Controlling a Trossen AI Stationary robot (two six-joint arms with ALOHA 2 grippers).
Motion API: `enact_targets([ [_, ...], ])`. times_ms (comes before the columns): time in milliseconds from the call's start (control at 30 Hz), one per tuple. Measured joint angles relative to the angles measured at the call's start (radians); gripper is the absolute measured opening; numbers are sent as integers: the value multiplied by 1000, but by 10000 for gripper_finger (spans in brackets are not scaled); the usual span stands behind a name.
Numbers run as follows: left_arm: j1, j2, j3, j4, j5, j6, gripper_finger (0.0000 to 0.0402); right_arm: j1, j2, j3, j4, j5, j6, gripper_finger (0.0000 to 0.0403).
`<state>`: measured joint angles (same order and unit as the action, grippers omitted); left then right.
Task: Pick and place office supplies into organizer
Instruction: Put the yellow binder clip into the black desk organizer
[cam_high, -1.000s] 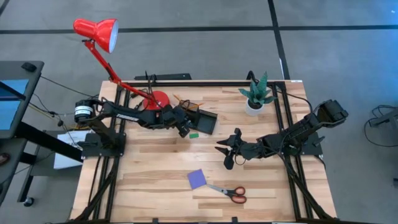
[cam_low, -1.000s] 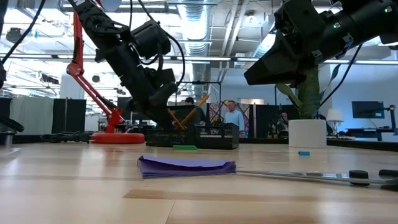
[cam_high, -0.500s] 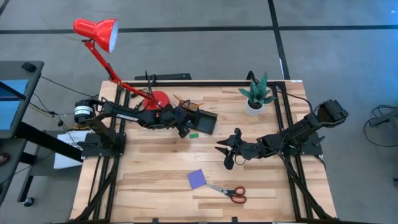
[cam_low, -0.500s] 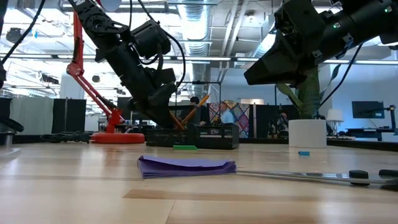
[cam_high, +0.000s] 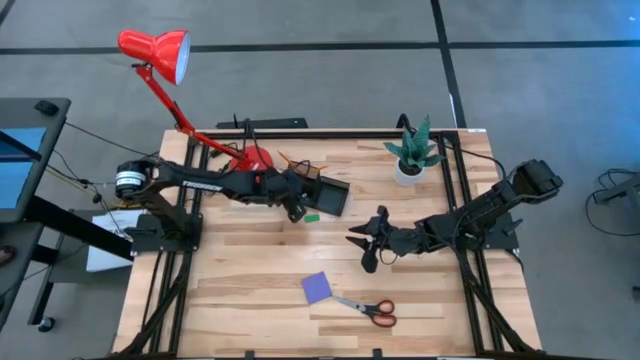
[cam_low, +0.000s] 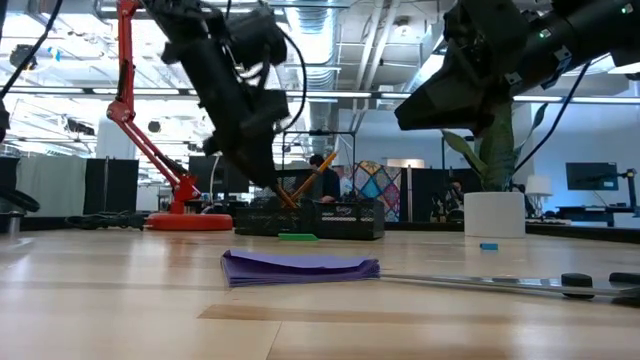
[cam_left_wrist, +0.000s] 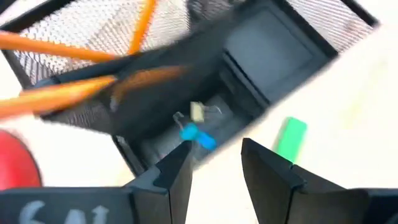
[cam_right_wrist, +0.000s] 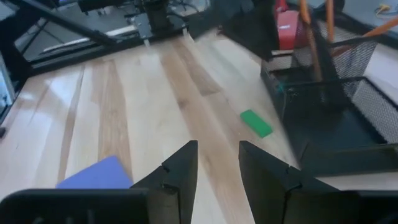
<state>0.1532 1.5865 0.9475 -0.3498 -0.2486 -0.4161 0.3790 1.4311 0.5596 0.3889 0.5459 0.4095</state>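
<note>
A grey concrete floor surrounds a pale wooden slatted table (cam_high: 250, 300) on a black frame; in the low view an open workshop with ceiling pipes lies behind it, and a person (cam_low: 323, 180) shows far back, partly hidden by the mesh tray.

The tall red desk lamp (cam_high: 155, 50) rises from the table's far left corner, its round base (cam_high: 255, 157) beside the left arm. The left arm reaches from the left edge toward the centre, and the left gripper (cam_left_wrist: 214, 163) hangs just above the near left edge of the black wire-mesh organizer (cam_high: 330, 195), its two dark fingers (cam_left_wrist: 177, 171) parted by a moderate gap with nothing between them. The right arm stretches in from the right edge; the right gripper (cam_right_wrist: 214, 163) is raised over the middle of the table, right of the organizer, jaws likewise apart and empty.

A green potted plant in a white pot (cam_high: 412, 152) sits at the far right. The organizer stands at far centre, thin orange pencils (cam_left_wrist: 74, 74) leaning out of its taller section. A purple square notepad (cam_high: 319, 288) lies near the front centre, red-handled scissors (cam_high: 368, 309) just to its right. A small green eraser (cam_high: 312, 215) lies on the wood just beside the organizer's near edge.
</note>
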Motion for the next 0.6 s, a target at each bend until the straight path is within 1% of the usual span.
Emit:
enact_targets([
  [100,-51,-39,18,-44,-17,-10,129,1,-8,0,-33,-45,5,111],
  [167,-94,-77,22,-59,-56,-14,129,6,-26,0,-93,-77,40,111],
  [300,-186,-167,22,-69,-164,-28,129,38,-99,0,-314,-77,183,111],
  [400,-248,-232,23,-71,-253,-39,129,83,-168,-1,-497,-77,320,111],
  [500,-299,-280,23,-83,-337,-46,129,147,-222,0,-620,-79,448,111],
  [600,-333,-303,23,-90,-385,-45,129,214,-243,0,-715,-105,482,111],
])
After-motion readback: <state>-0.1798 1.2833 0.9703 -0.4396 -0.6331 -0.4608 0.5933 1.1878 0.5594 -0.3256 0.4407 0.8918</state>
